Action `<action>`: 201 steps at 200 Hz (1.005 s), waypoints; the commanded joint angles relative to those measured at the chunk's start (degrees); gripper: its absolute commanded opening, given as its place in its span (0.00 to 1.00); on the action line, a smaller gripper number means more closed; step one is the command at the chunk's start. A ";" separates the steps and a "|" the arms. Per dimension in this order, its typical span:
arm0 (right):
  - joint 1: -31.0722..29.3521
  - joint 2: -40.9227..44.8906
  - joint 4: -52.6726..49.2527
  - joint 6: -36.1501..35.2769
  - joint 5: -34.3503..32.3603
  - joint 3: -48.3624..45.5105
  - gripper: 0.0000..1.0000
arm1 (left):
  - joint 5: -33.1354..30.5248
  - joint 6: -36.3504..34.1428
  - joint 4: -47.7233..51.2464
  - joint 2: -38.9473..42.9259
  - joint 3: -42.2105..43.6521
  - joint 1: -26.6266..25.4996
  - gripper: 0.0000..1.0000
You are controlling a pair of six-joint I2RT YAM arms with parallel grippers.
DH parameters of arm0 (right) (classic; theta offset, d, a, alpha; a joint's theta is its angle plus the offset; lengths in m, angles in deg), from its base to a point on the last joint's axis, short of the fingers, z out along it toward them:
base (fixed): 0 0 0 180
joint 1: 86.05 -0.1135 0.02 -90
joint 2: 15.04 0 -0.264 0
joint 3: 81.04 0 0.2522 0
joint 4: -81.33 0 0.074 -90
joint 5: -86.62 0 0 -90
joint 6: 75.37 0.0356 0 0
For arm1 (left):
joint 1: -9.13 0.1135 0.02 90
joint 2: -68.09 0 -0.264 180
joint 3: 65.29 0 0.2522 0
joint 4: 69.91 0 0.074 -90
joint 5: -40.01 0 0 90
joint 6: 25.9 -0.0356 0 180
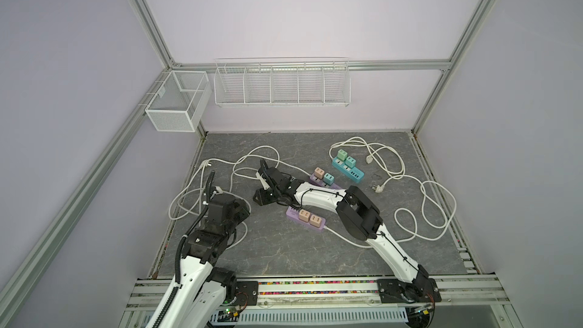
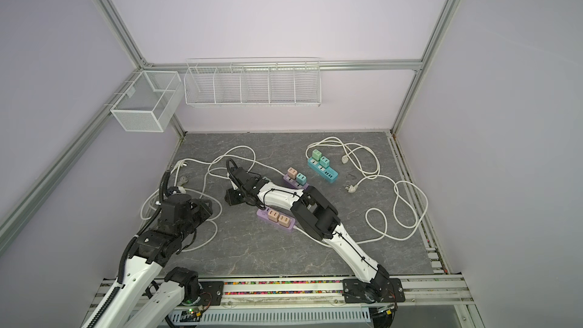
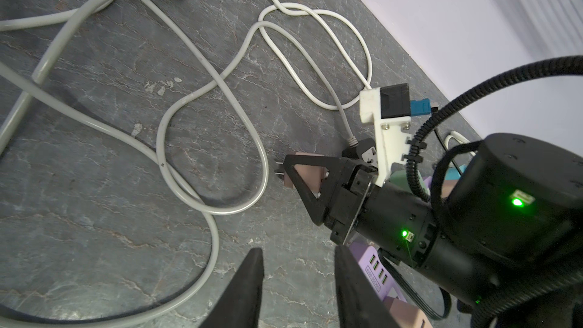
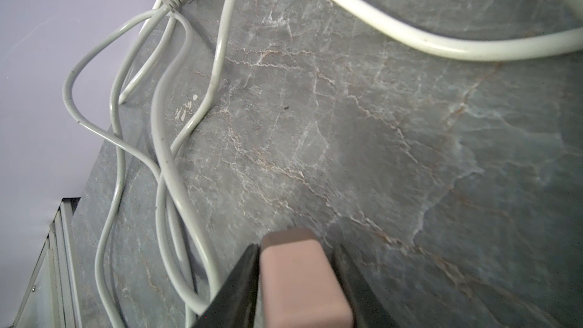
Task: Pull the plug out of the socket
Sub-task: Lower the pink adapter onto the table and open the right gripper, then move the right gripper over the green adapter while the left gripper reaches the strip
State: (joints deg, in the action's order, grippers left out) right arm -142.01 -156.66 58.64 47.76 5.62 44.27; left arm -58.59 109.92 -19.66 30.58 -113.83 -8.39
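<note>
**Pink plug** [image 4: 299,282]: clear of every socket, prongs bare in the left wrist view. Low at the desk [image 1: 284,254], left of centre; resting or just above, cannot tell.

**Right pincer** [image 4: 296,249]: astride the plug, jaws slack. One finger touching its side, a sliver of desk showing at the other; not clamped.

**Left pincer** [image 3: 298,252]: fingers apart, nothing between, hovering near the right one.

**Progress, judged:** pull itself done; only letting go and drawing back left.

**Nearby:**
- purple strip [image 1: 291,213], two pink plugs seated, just beside the right arm
- second purple strip [image 1: 335,186], half hidden by that arm, one pink and one teal plug seated
- blue strip [image 1: 355,174], two green plugs seated, farther back

**In the way:** white cords [image 4: 441,46] looped across much of the desk, one loop just beside the plug, loose plug heads among them.

**Well apart:** wire baskets [image 1: 282,82] on the back wall.
</note>
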 commanded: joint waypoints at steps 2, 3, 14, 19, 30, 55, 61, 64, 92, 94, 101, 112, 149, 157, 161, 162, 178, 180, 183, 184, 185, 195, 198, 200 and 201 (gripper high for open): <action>-0.18 0.23 -1.84 -0.92 -0.95 0.98 0.46 | -0.76 0.41 0.86 -0.36 -0.70 0.29 0.39; -0.19 0.31 -1.86 -0.94 -0.97 0.92 0.47 | -0.74 0.45 0.86 -0.36 -0.71 0.34 0.39; -0.01 0.63 -2.09 -1.17 -1.07 0.70 0.50 | -1.08 0.37 0.93 -0.28 -0.81 0.29 0.39; 0.08 0.86 -2.35 -1.27 -1.17 0.63 0.51 | -1.22 0.32 0.95 -0.20 -0.88 0.34 0.39; 0.22 1.21 -3.01 -1.46 -1.50 0.65 0.52 | -1.36 0.32 1.04 -0.07 -1.05 0.30 0.39; 0.41 2.61 -4.16 -2.38 -2.15 0.19 0.60 | -1.41 0.15 1.48 -0.19 -1.75 0.36 0.40; 0.50 3.05 -4.08 -2.80 -2.52 -0.20 0.60 | -1.37 0.07 1.48 -0.27 -1.86 0.31 0.40; 0.45 3.29 -4.08 -2.97 -2.80 -0.44 0.60 | -1.35 -0.02 1.48 -0.28 -1.94 0.29 0.40; 0.57 6.27 -4.86 -4.65 -3.89 -1.56 0.65 | -0.90 -0.12 1.23 -0.15 -2.65 0.31 0.40; 0.54 6.62 -4.87 -4.87 -3.90 -1.78 0.66 | -0.81 -0.12 1.17 -0.11 -2.66 0.30 0.40; 0.63 7.68 -4.74 -5.27 -3.98 -2.32 0.68 | -0.72 -0.18 0.99 -0.01 -2.65 0.32 0.40; 0.78 9.25 -4.65 -5.85 -4.07 -3.44 0.70 | -0.72 -0.37 0.95 0.10 -2.90 0.37 0.40; 1.93 16.93 -3.11 -8.23 -2.54 -8.95 0.74 | 0.85 -1.00 -0.01 -0.83 -5.44 0.29 0.40; 2.28 18.40 -3.20 -8.87 -2.07 -9.81 0.74 | 1.62 -1.00 -1.11 -1.18 -5.56 0.31 0.40; 2.47 19.15 -3.33 -9.20 -1.63 -10.18 0.74 | 1.92 -1.00 -1.78 -1.43 -5.56 0.30 0.40; 2.58 19.53 -3.41 -9.35 -1.53 -10.44 0.74 | 2.01 -1.00 -1.91 -1.51 -5.56 0.30 0.40; 3.42 22.99 -3.93 -10.38 -1.01 -12.65 0.75 | 3.30 -0.15 -4.05 -2.74 -5.56 0.30 0.41; 3.56 23.39 -3.91 -10.41 -0.96 -12.91 0.75 | 3.47 -0.06 -4.36 -2.87 -5.56 0.29 0.41; 3.84 24.23 -3.74 -10.44 -0.85 -13.67 0.75 | 3.72 0.09 -4.76 -3.21 -5.56 0.34 0.41; 3.93 24.48 -3.69 -10.53 -0.83 -13.83 0.76 | 3.79 0.16 -4.89 -3.28 -5.56 0.31 0.41; 4.11 25.06 -3.50 -10.60 -0.71 -14.39 0.76 | 3.95 0.19 -5.05 -3.41 -5.56 0.30 0.41; 4.81 27.48 -2.75 -10.76 -0.60 -16.83 0.76 | 5.10 0.49 -6.45 -4.48 -5.51 0.32 0.42; 5.08 28.27 -2.56 -10.83 -0.64 -17.64 0.77 | 5.46 0.57 -6.89 -4.81 -5.47 0.30 0.42; 5.25 28.73 -2.51 -10.94 -0.71 -18.13 0.77 | 5.79 0.65 -7.16 -5.01 -5.47 0.29 0.42; 5.34 29.02 -2.51 -10.96 -0.76 -18.34 0.77 | 5.92 0.70 -7.32 -5.19 -5.47 0.29 0.42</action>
State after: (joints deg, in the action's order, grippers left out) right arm -138.58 -133.69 55.34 39.12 3.98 31.00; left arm -55.88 109.92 -23.33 27.47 -117.96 -8.39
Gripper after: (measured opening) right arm 0.762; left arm 0.414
